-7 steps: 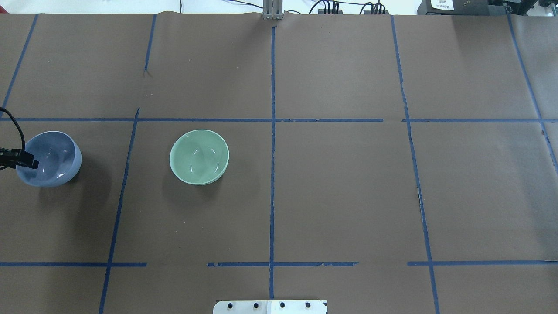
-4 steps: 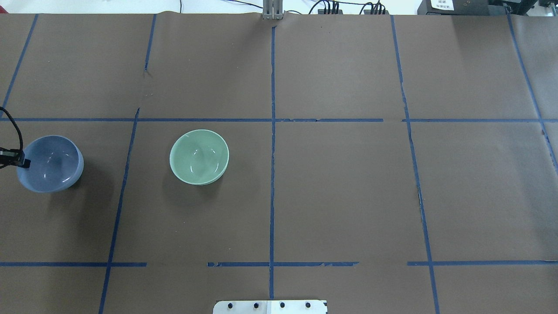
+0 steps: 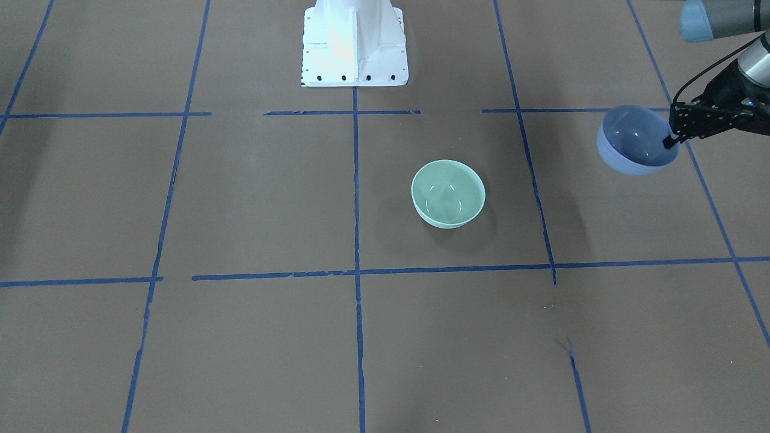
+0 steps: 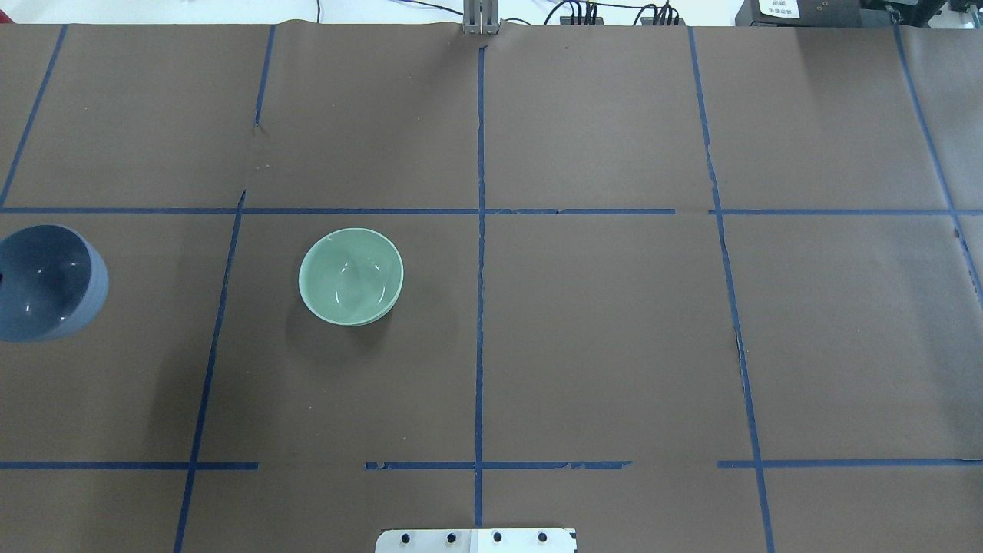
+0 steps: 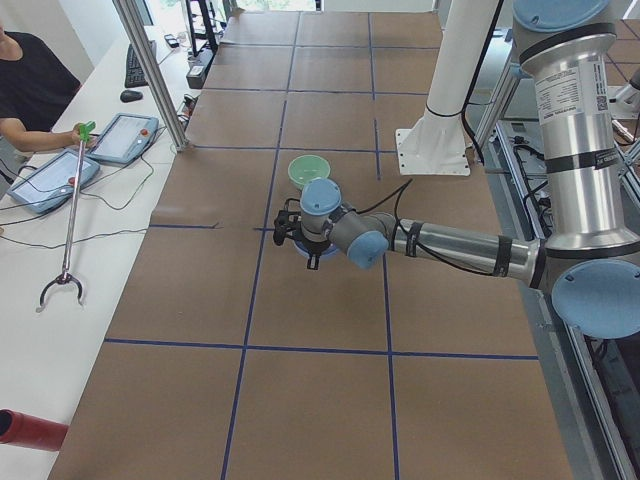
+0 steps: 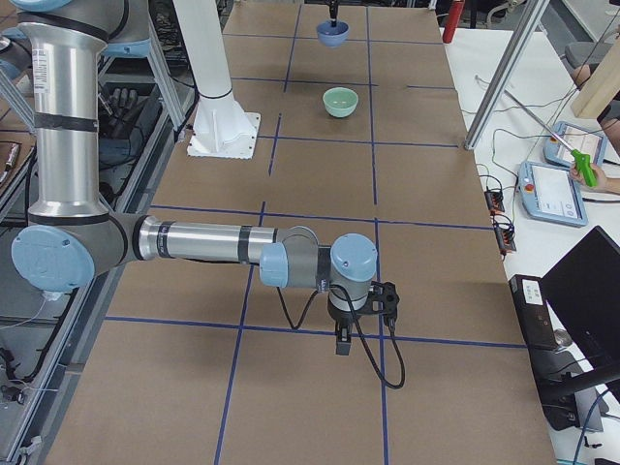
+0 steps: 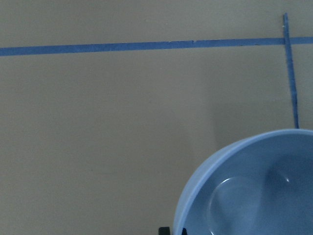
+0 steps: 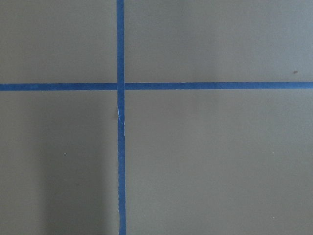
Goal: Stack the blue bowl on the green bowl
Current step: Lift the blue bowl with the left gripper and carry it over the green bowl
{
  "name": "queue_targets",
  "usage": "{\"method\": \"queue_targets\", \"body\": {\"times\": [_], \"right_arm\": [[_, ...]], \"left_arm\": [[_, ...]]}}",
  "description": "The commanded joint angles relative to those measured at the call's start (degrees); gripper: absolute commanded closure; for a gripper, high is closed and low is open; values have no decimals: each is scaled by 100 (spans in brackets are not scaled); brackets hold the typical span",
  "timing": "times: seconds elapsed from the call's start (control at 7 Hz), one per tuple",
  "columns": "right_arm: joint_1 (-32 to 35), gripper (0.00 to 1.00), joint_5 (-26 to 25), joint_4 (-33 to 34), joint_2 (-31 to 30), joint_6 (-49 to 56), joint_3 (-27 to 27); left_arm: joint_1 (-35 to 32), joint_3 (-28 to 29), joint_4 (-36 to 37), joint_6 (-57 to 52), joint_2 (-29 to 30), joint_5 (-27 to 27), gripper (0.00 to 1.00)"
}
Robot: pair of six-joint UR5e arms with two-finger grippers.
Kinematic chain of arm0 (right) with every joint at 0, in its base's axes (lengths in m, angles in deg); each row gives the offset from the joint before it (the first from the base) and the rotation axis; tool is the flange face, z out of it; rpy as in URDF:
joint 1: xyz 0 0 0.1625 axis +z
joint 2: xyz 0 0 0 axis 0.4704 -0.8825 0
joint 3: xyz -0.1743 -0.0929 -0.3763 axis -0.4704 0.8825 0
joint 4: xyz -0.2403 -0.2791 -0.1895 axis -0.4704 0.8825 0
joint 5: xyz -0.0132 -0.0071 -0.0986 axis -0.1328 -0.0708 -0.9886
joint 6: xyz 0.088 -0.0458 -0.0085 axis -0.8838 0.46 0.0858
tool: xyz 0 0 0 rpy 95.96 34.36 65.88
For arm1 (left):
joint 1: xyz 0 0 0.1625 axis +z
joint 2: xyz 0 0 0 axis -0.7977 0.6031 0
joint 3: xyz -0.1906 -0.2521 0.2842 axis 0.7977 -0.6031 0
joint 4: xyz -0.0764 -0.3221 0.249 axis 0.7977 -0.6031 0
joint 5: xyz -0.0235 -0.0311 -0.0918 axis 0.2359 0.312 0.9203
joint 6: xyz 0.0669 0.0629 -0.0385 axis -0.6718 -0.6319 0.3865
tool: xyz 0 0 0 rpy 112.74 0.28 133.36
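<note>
The blue bowl (image 3: 634,141) hangs tilted above the table, held by its rim in my left gripper (image 3: 669,142), which is shut on it. In the overhead view the blue bowl (image 4: 46,283) sits at the left edge and the gripper is out of frame. The left wrist view shows the blue bowl (image 7: 254,191) close up at the lower right. The green bowl (image 3: 448,193) stands upright and empty on the table, also in the overhead view (image 4: 351,276), well apart from the blue one. My right gripper (image 6: 341,341) hovers over bare table far away; I cannot tell whether it is open.
The table is covered in brown paper with a blue tape grid (image 4: 480,307). The robot's white base (image 3: 355,42) stands at the near edge. A side table with tablets (image 5: 120,140) and an operator holding a grabber tool (image 5: 70,220) lies past the far edge.
The blue bowl has risen off the table and moved toward the overhead view's left edge, looking larger. The left gripper has left that view. The green bowl has not moved.
</note>
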Motion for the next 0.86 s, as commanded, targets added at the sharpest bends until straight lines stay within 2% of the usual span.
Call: {"method": "queue_targets", "body": {"times": [0.0,0.29,0.43,0.71], "right_arm": [[0,0,0,0,0,-7,0],[0,0,0,0,0,2,0],[0,0,0,0,0,-7,0],[0,0,0,0,0,2,0]], "left_arm": [[-677,-926,1830,-456,439,50,100],[-759,-1349,2737,-247,933,-99,100],[-429,-1385,2689,433,1040,-74,100],[711,-1351,2374,2250,1741,-100,100]]}}
